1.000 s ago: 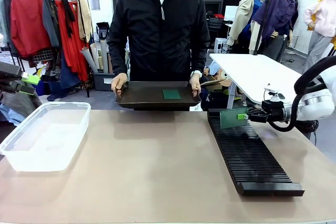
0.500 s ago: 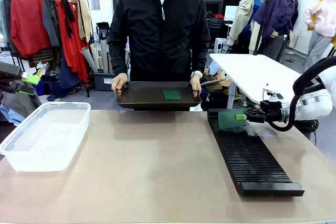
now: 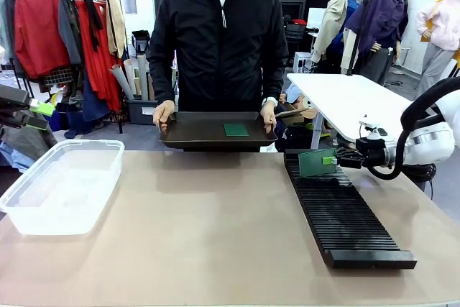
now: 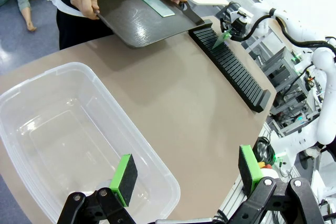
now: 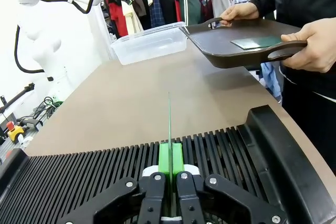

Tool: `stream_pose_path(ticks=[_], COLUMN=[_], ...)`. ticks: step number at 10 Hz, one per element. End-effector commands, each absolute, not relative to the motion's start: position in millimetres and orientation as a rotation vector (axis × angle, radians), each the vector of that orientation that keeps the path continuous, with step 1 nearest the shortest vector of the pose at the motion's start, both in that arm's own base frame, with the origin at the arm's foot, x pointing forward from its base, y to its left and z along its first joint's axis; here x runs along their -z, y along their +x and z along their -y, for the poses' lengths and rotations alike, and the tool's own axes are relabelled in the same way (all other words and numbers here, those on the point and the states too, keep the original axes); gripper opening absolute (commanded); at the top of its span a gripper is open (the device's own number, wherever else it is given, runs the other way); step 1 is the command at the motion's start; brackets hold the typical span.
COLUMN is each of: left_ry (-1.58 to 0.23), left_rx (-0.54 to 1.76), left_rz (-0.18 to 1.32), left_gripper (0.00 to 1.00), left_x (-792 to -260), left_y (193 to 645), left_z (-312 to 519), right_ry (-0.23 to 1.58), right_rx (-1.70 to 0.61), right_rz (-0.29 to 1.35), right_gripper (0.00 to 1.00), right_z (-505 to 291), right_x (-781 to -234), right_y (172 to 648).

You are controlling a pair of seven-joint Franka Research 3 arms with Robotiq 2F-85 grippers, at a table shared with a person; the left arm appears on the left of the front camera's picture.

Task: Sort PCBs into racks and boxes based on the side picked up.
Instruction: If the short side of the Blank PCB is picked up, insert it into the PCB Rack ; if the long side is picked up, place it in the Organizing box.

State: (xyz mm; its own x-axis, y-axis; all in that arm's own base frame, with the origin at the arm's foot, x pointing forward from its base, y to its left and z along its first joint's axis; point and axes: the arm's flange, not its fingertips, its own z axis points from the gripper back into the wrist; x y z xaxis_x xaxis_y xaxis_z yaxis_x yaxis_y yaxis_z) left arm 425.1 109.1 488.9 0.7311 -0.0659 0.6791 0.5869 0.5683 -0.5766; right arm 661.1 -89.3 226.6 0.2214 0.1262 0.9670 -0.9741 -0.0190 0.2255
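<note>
Clamping a PCB [image 3: 310,163] with the right gripper [image 3: 332,159], green pads pinched shut on the board's right edge. Holding it upright and crosswise over the far end of the rack [image 3: 345,213], lower edge down at the slots. Can't tell whether seated in one. From the right wrist, reads as a thin green line edge-on, rising straight from between the fingers and lined up with the ribs.

Hanging the left gripper [image 4: 186,174] off the table's [image 3: 201,235] left edge, above and just beside the clear tub [image 3: 61,185], jaws wide apart. Tub on the table's left side, well apart from the rack on the right.

At the far side, gripping a dark tray [image 3: 194,134] by its handles: person's hands [image 3: 163,113], one per end, tray level just past the table edge. On it, lying flat, right of middle: a second PCB [image 3: 235,129].
</note>
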Motion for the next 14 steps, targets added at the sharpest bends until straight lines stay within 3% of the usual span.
stream_pose_path(ticks=[1, 14], left_ry=[-0.894, -0.894], left_rx=[0.420, 0.420], left_rz=[0.659, 0.659], left_gripper=[1.00, 1.00], left_x=[-489.9, -489.9], left_y=[424.1, 424.1], left_z=[-108.8, -108.8], right_ry=[1.212, 1.232], right_rx=[-1.133, -1.120], right_rz=[0.896, 0.892], right_gripper=[0.00, 0.00], right_z=[83.0, 91.4], right_x=[-228.2, -206.6], right_y=[666.6, 643.1])
